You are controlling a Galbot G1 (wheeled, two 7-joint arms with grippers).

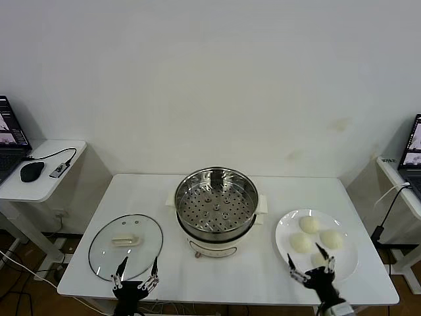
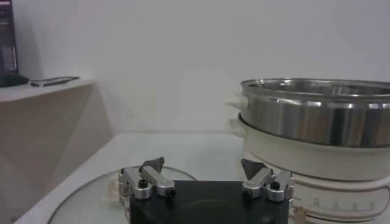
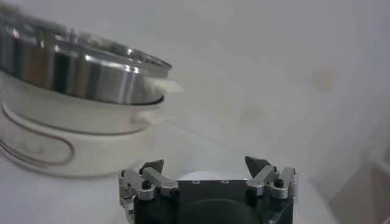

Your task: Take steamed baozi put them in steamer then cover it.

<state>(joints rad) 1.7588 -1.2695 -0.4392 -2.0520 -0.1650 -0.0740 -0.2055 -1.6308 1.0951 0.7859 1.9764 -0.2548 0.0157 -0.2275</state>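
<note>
The steamer [image 1: 216, 204], a shiny steel pot with a perforated tray on a cream base, stands uncovered at the table's middle and holds nothing. Its cover [image 1: 125, 245], a glass lid with a cream handle, lies flat to the left. Several cream-white baozi [image 1: 309, 224] sit on a white plate [image 1: 347, 258] at the right; one is partly hidden behind my right gripper [image 1: 304, 258]. That gripper hangs open over the plate's near edge. My left gripper [image 1: 137, 268] is open over the cover's near rim. In the left wrist view the steamer [image 2: 317, 122] rises beyond the open gripper [image 2: 202, 164]; likewise steamer [image 3: 79, 73] and gripper [image 3: 204, 163].
A side table [image 1: 39, 187] at the left carries a mouse [image 1: 31, 171] and a laptop. Another side table [image 1: 400, 181] with a laptop and cables stands at the right. A wall closes off the back. Both arms rise from the table's front edge.
</note>
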